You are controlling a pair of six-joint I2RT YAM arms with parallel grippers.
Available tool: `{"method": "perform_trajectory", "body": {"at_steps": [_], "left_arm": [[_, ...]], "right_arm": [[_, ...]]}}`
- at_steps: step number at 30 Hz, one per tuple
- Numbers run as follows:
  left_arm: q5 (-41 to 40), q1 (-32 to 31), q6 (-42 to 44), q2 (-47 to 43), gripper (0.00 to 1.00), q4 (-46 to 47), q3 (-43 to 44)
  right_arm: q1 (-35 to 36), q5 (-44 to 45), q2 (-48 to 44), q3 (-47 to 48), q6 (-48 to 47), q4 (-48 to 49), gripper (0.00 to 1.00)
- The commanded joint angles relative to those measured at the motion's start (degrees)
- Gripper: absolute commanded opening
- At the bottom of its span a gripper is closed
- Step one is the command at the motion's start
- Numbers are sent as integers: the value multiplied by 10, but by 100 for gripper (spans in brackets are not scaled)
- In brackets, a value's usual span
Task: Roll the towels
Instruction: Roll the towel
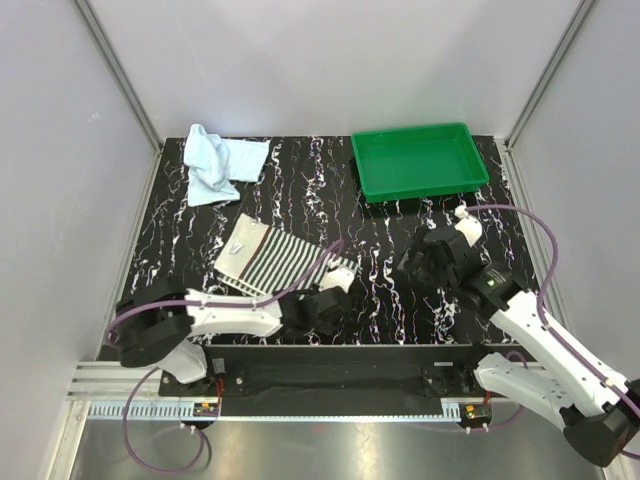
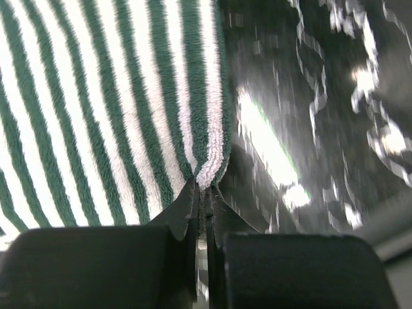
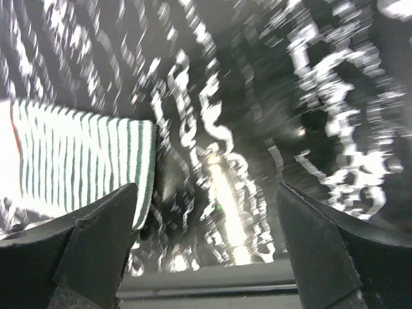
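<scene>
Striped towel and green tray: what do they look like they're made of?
The striped towel looks like terry cloth, soft and matte; a fuzzy pile shows along its folded edge. The green tray is probably moulded plastic, smooth with a slight sheen: one even colour, with a rounded rim and corners.

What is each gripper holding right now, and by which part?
Left gripper pinches the striped towel by a corner; right gripper is open, holding nothing.
</scene>
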Motion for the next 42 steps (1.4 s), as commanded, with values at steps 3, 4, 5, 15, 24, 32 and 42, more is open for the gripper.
{"method": "perform_trajectory", "body": {"at_steps": [3, 4, 5, 15, 24, 32, 42], "left_arm": [[1, -27, -73, -112, 0, 52, -91], [-4, -31, -80, -140, 0, 51, -103], [-4, -32, -88, -155, 0, 51, -125], [-27, -37, -130, -267, 0, 60, -216], [-32, -37, -153, -307, 0, 74, -258], [-33, -37, -170, -342, 0, 82, -278], [-40, -36, -184, -406, 0, 72, -304]], "right_arm": [[-1, -124, 62, -27, -19, 100, 90], [0, -150, 83, -29, -23, 122, 90], [-1, -170, 98, -33, -27, 138, 89], [-1, -389, 298, -42, -49, 325, 79], [10, -427, 400, -50, -34, 401, 70], [10, -415, 460, -50, -29, 426, 60], [11, -416, 495, -74, -12, 467, 33]]}}
